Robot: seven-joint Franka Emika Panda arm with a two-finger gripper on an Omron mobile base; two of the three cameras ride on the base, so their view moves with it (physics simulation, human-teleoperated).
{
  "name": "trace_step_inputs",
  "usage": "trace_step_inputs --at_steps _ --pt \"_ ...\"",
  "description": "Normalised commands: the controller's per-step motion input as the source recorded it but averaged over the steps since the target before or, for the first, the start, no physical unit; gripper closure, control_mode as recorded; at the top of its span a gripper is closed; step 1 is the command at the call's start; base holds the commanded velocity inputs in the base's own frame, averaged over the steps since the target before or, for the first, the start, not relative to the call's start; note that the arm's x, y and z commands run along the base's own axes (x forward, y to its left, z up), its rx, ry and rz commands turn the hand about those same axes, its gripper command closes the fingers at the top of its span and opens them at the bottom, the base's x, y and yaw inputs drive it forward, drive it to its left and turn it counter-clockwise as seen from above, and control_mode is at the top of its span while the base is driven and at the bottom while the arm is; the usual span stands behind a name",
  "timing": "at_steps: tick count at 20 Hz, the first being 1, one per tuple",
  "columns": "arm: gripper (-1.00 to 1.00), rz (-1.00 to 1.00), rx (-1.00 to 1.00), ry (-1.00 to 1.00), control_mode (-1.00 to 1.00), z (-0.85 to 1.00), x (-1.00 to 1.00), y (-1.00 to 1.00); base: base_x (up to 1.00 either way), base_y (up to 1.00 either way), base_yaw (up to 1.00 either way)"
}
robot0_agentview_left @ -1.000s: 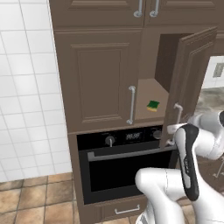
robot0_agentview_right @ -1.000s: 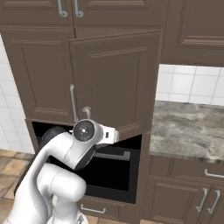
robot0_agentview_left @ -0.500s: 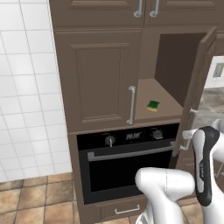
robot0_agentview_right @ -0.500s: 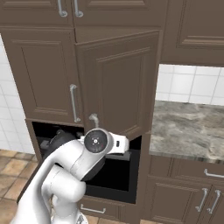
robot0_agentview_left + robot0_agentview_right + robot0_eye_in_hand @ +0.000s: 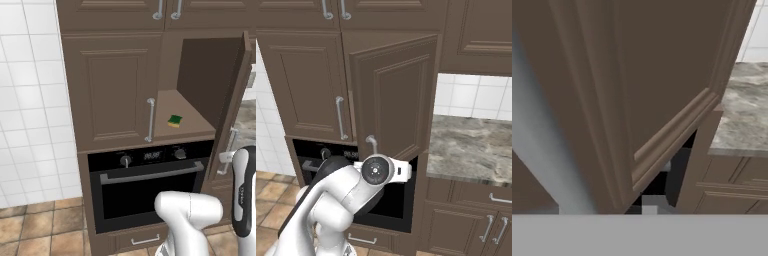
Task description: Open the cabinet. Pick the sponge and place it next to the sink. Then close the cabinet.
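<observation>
The cabinet (image 5: 120, 85) has its left door shut and its right door (image 5: 234, 95) swung wide open to the right. On the bare brown shelf lies the small green and yellow sponge (image 5: 175, 120), near the front edge. My gripper (image 5: 223, 158) is at the lower end of the open door's bar handle (image 5: 231, 146), well right of the sponge. My wrist (image 5: 376, 170) covers the fingers in the right base view, just below the handle (image 5: 372, 142). The hand view is close on the door panel (image 5: 637, 90) with the blurred handle (image 5: 542, 150) at left. The sink is out of view.
A black oven (image 5: 150, 190) sits directly under the cabinet. A marble counter (image 5: 471, 145) runs to the right of the open door, with lower doors (image 5: 476, 220) beneath it. White tiled wall (image 5: 30, 100) stands to the left and tan floor tiles (image 5: 35, 230) lie below.
The right door has swung much further open, baring the shelf and the sponge. My hand has moved right and down along with the door's handle.
</observation>
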Motion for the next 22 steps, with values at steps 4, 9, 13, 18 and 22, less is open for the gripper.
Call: trace_step_inputs --at_steps 4,9,13,18,22 --pt "-1.0 0.0 0.0 0.0 -1.0 0.0 0.0 0.02 0.0 0.0 0.0" --pt "-1.0 -0.01 0.0 0.0 -1.0 0.01 -0.16 0.11 0.0 0.0 0.0" --pt "-1.0 0.0 0.0 0.0 -1.0 0.01 -0.46 0.31 0.0 0.0 0.0" --pt "-1.0 0.0 -0.02 0.0 -1.0 0.0 -0.32 0.54 0.0 0.0 0.0" --pt "-1.0 -0.03 -0.1 0.03 -1.0 0.0 -0.04 0.88 0.0 0.0 0.0"
